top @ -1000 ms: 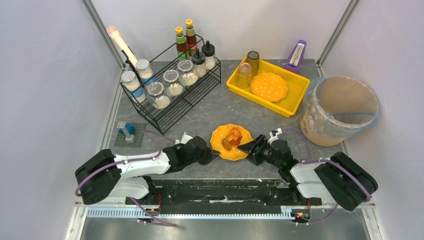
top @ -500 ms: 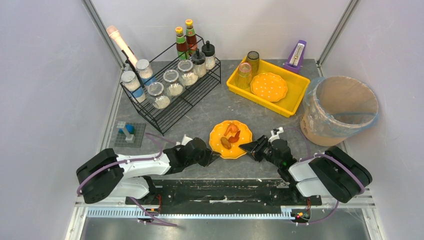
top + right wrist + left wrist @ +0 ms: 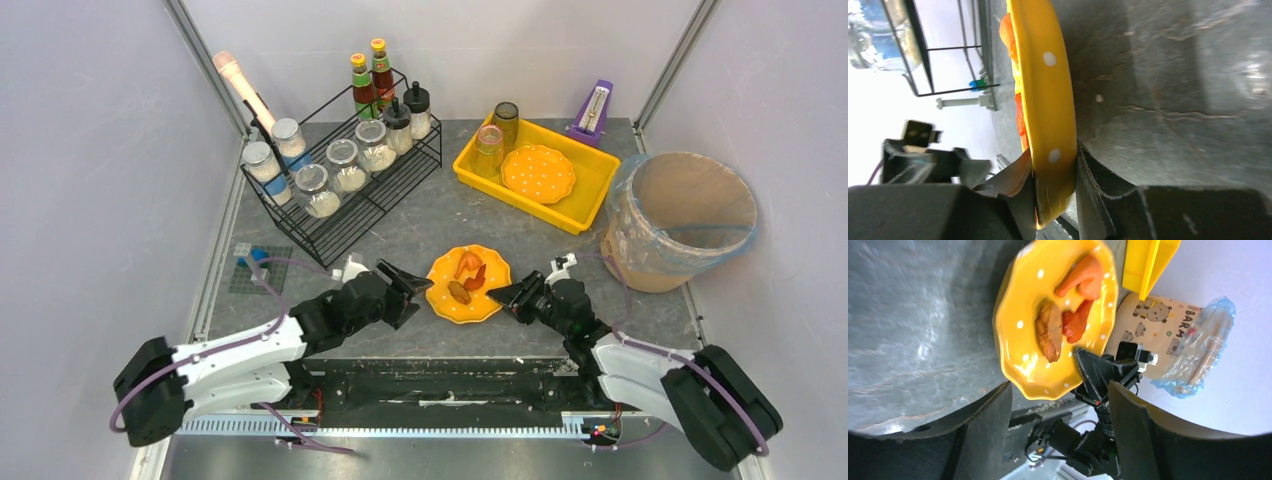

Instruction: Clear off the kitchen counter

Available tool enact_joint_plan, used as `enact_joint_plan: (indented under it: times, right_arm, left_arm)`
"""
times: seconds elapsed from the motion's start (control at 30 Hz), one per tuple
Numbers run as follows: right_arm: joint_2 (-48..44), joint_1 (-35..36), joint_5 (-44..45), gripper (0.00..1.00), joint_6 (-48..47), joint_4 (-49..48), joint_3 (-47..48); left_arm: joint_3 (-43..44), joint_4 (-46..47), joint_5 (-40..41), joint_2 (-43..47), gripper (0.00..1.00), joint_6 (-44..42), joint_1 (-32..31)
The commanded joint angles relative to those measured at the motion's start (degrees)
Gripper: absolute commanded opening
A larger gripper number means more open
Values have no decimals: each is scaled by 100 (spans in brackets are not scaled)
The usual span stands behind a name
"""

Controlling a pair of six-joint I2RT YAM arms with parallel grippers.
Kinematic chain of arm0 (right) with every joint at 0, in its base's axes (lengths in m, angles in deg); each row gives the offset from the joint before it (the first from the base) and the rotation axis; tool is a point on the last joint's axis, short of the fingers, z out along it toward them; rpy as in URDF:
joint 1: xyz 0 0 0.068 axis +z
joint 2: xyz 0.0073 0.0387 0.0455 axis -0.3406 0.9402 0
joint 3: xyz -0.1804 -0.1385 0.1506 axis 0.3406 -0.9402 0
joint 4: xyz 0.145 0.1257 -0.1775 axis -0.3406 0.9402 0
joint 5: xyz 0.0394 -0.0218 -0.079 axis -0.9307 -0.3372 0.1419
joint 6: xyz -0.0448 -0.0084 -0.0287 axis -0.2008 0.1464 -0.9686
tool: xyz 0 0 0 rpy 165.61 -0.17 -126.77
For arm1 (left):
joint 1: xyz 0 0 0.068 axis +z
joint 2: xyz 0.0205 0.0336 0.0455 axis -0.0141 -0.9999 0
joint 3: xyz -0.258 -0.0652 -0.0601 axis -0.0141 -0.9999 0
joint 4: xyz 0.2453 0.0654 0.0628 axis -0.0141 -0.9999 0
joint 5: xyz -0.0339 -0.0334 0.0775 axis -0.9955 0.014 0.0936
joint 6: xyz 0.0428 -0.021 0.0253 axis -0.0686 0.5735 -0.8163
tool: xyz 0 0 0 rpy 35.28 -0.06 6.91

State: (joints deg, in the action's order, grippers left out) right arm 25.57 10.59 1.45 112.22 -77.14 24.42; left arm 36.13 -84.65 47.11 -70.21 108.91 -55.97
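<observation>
Both arms reach low over the grey table (image 3: 440, 225), the right tool (image 3: 500, 293) pinching the rim of the plate (image 3: 468, 283), the left tool (image 3: 413, 284) wide open, holding nothing, just beside it.

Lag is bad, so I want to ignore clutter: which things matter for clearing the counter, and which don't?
In the job: plate with food, right fingers gripping its rim, left fingers open beside it, bin, tray, counter.
Lying about: rack of jars and bottles, metronome, blocks.
</observation>
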Motion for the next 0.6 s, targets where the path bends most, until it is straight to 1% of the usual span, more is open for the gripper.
enact_joint_plan:
  times: [0.0,0.07,0.1,0.23,0.3,0.4,0.57]
  right_arm:
    - [-668,-254,-114,0,-209,567,498]
    - [-904,-388,-161,0,-265,1111,819]
    - [-993,-453,-234,0,-232,1215,936]
    - [-1363,-817,-480,0,132,1203,1205]
    - [-1447,-974,-532,0,233,1398,1449]
    - [-1519,-1102,-538,0,226,1734,1894]
    - [-1643,-1207,-236,0,328,2349,2710]
  left_arm:
    - [703,-1505,1036,773,79,-1709,271]
    - [1120,-2155,1523,1029,82,-2444,386]
    - [1320,-2420,1764,1147,83,-2858,457]
    - [2049,-2906,2329,1333,91,-4410,676]
    - [2334,-2909,2475,1324,95,-5283,773]
    - [2551,-2793,2568,1278,99,-6261,913]
    - [2582,-2354,2477,1252,100,-7390,1159]
